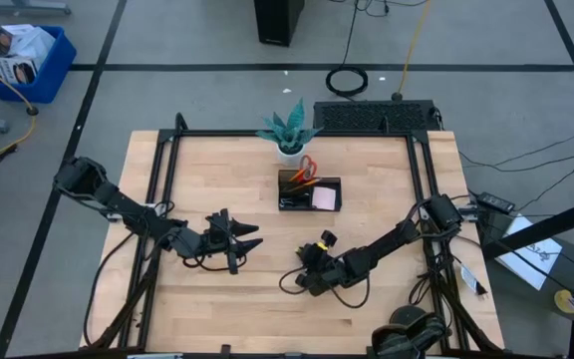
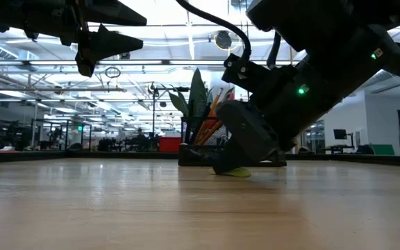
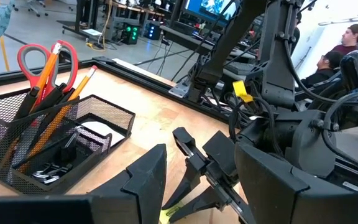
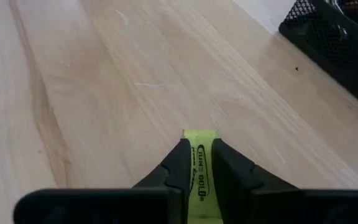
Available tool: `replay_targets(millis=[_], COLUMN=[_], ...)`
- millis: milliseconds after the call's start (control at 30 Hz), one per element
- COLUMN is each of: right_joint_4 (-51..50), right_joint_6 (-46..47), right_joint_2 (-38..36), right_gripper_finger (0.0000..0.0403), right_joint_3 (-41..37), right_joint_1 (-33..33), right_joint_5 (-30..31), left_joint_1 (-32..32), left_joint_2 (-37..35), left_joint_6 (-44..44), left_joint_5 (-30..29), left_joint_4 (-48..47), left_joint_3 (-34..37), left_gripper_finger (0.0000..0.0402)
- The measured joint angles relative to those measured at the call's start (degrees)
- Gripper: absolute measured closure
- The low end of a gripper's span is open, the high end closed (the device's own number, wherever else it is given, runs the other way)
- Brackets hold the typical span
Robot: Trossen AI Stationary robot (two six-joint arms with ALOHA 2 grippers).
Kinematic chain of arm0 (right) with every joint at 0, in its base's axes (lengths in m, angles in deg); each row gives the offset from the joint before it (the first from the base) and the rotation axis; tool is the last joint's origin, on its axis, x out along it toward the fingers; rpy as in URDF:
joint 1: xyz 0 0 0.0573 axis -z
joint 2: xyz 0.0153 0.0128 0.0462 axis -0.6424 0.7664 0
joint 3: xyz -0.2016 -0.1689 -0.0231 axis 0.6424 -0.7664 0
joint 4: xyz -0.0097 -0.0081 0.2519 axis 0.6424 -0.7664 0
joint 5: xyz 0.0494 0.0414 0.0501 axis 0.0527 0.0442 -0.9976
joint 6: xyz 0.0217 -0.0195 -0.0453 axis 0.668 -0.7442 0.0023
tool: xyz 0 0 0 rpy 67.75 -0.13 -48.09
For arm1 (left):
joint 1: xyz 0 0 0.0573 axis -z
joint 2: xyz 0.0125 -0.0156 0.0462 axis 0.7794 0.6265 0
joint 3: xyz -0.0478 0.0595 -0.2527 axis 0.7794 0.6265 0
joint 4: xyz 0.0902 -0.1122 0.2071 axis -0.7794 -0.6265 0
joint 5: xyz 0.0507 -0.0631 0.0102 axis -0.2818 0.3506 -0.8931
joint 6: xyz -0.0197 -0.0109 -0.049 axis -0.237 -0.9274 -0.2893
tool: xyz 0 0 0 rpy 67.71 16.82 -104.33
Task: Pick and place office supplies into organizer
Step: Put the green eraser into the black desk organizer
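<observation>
My right gripper (image 4: 196,149) is low over the table's near middle (image 1: 305,279), shut on a small yellow-green eraser (image 4: 199,163). My left gripper (image 1: 255,237) hangs open and raised above the table (image 2: 139,31), a little left of the right one, touching nothing. The black mesh organizer (image 1: 309,191) stands toward the far middle. It holds red-handled scissors (image 3: 39,59), orange pencils (image 3: 73,93), black pens, a pink pad (image 1: 325,197) and some clips (image 3: 48,171). My right gripper pinches the yellow-green eraser between its two fingers (image 4: 178,167); the eraser's front end (image 4: 199,134) sticks out past the fingertips. The fingers slant down from the table's right side. The eraser is at the tabletop, at the fingertips.
A white pot with a teal plant (image 1: 289,135) stands just behind the organizer. Bare wooden tabletop (image 1: 217,179) lies around both grippers, bounded by a black frame (image 1: 167,170). People sit in the room beyond the table (image 3: 344,43).
</observation>
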Motion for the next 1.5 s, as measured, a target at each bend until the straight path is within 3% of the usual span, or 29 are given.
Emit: replay_targets(millis=[467,900,1100,1500], right_joint_4=[0.89,1.84,5.2,6.12], right_joint_6=[-5.72,-21.45,-26.47,-34.74], right_joint_2=[-2.9,-6.77,-6.81,-6.81], right_gripper_finger=[0.0361,0.036,0.036,0.036], right_joint_3=[-0.02,0.07,0.09,0.11], right_joint_1=[1.21,6.55,12.1,20.74], right_joint_5=[2.5,2.29,-4.38,-8.33], left_joint_1=[0.0,0.01,0.0,0.0], left_joint_2=[0.0,0.0,0.0,0.0], left_joint_6=[0.2,0.17,0.15,0.15], left_joint_5=[0.04,0.02,0.02,0.0], left_joint_4=[-0.5,-0.92,-0.9,-1.36], left_joint_3=[0.0,0.0,0.0,0.0], left_gripper_finger=[0.0206,0.0206,0.0206,0.0206])
